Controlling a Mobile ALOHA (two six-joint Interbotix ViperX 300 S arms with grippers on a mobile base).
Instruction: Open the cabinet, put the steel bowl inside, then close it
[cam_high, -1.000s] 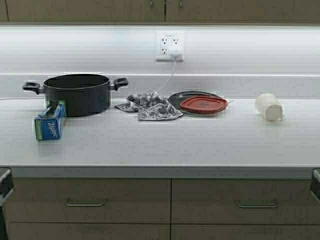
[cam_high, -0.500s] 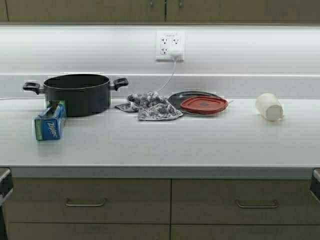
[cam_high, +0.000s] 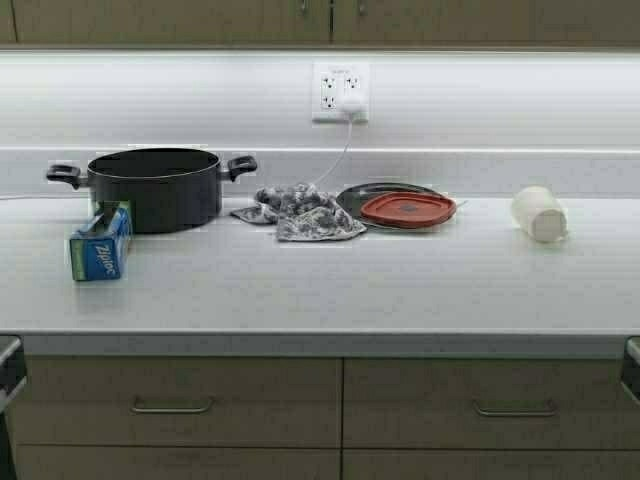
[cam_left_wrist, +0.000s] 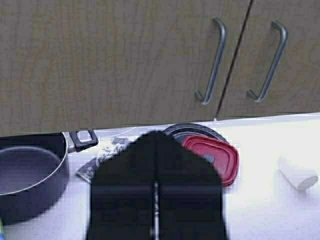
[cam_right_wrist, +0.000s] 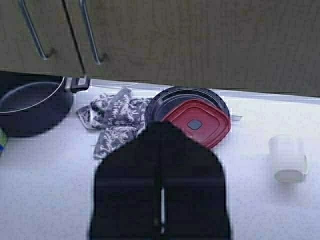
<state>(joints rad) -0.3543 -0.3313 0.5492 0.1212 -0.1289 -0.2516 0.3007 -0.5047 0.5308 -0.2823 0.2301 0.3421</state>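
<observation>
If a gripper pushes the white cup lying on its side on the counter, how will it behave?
The white cup lies on its side on the counter, so it would probably roll rather than slide. It looks small and thin-walled, likely light. Its smooth round wall may slip between fingers.

The cabinet (cam_high: 330, 20) is cut off by the high view's top edge; each wrist view's dark gripper hides part of the desk (cam_high: 320, 285)

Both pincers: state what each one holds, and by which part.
Nothing is held. The left pincer and the right pincer are both shut, empty, above the counter.
</observation>
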